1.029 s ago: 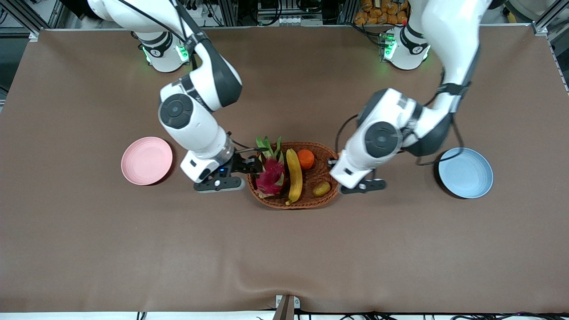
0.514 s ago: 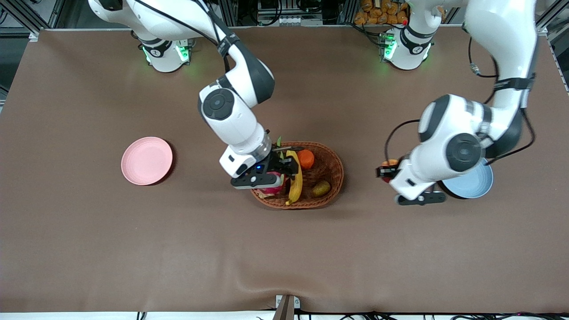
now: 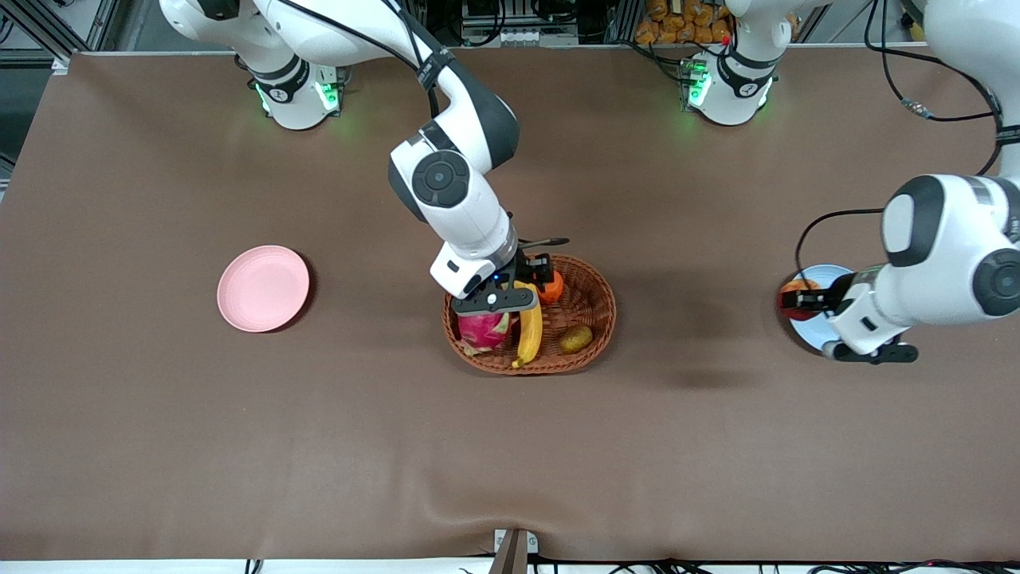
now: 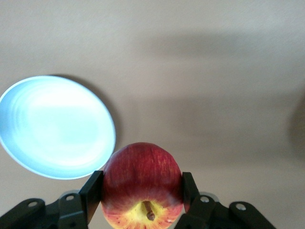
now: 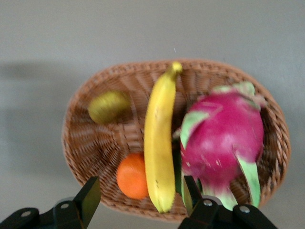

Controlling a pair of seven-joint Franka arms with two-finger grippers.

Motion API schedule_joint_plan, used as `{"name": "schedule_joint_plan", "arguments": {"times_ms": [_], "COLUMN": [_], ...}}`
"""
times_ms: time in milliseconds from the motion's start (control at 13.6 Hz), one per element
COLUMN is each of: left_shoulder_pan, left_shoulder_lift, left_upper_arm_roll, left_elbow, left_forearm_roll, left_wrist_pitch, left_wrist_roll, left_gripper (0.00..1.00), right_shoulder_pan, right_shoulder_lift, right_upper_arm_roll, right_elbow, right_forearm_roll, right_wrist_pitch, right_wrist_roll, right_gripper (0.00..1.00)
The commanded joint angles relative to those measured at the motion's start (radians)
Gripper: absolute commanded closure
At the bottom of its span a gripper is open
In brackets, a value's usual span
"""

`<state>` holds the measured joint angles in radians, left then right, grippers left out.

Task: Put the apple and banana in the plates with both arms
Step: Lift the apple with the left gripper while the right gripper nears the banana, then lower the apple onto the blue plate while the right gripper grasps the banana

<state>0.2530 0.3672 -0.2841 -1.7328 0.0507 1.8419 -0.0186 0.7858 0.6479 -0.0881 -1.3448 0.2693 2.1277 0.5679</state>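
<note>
My left gripper [image 3: 799, 300] is shut on the red apple [image 3: 795, 296] and holds it over the rim of the light blue plate [image 3: 811, 329]. In the left wrist view the apple [image 4: 142, 183] sits between the fingers, beside the blue plate [image 4: 52, 126]. My right gripper [image 3: 527, 277] is open above the wicker basket [image 3: 594, 307], over the end of the yellow banana [image 3: 529, 332] farther from the front camera. In the right wrist view the banana [image 5: 159, 138] lies between the open fingers [image 5: 88, 198]. The pale pink plate [image 3: 263, 288] lies empty toward the right arm's end.
The basket also holds a pink dragon fruit [image 3: 480, 329], an orange [image 3: 551, 287] and a brownish-green kiwi [image 3: 574, 339]. In the right wrist view the orange [image 5: 132, 175] and the dragon fruit [image 5: 223, 136] flank the banana, and the kiwi [image 5: 108, 106] lies beyond the orange.
My left gripper has carried the apple from beside the basket to over the blue plate's rim. My right gripper has moved from beside the basket to over the banana.
</note>
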Motion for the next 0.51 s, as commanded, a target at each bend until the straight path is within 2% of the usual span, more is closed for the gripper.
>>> {"name": "schedule_joint_plan", "arguments": {"times_ms": [0, 220, 294, 441], "left_shoulder_pan": [0.069, 0.166, 0.181, 0.225], "left_shoulder_lift": [-0.123, -0.131, -0.128, -0.114], "left_upper_arm_roll": [-0.012, -0.012, -0.012, -0.014], "left_elbow": [-0.167, -0.250, -0.273, -0.318], "left_forearm_roll": [0.014, 0.014, 0.026, 0.098], "left_wrist_pitch": [0.097, 0.204, 0.239, 0.319], "left_wrist_roll": [0.093, 0.233, 0.238, 0.238], "left_gripper": [0.80, 0.81, 0.82, 0.82], "right_shoulder_pan": [0.023, 0.032, 0.044, 0.050], "right_shoulder_lift": [0.010, 0.029, 0.039, 0.052], "right_upper_arm_roll": [-0.010, -0.009, -0.009, -0.010], "right_elbow": [-0.005, -0.022, -0.022, -0.022], "right_forearm_roll": [0.022, 0.034, 0.065, 0.077], "right_wrist_pitch": [-0.069, -0.066, -0.063, -0.057], "right_wrist_roll": [0.016, 0.018, 0.026, 0.032], "right_gripper": [0.21, 0.22, 0.23, 0.23]}}
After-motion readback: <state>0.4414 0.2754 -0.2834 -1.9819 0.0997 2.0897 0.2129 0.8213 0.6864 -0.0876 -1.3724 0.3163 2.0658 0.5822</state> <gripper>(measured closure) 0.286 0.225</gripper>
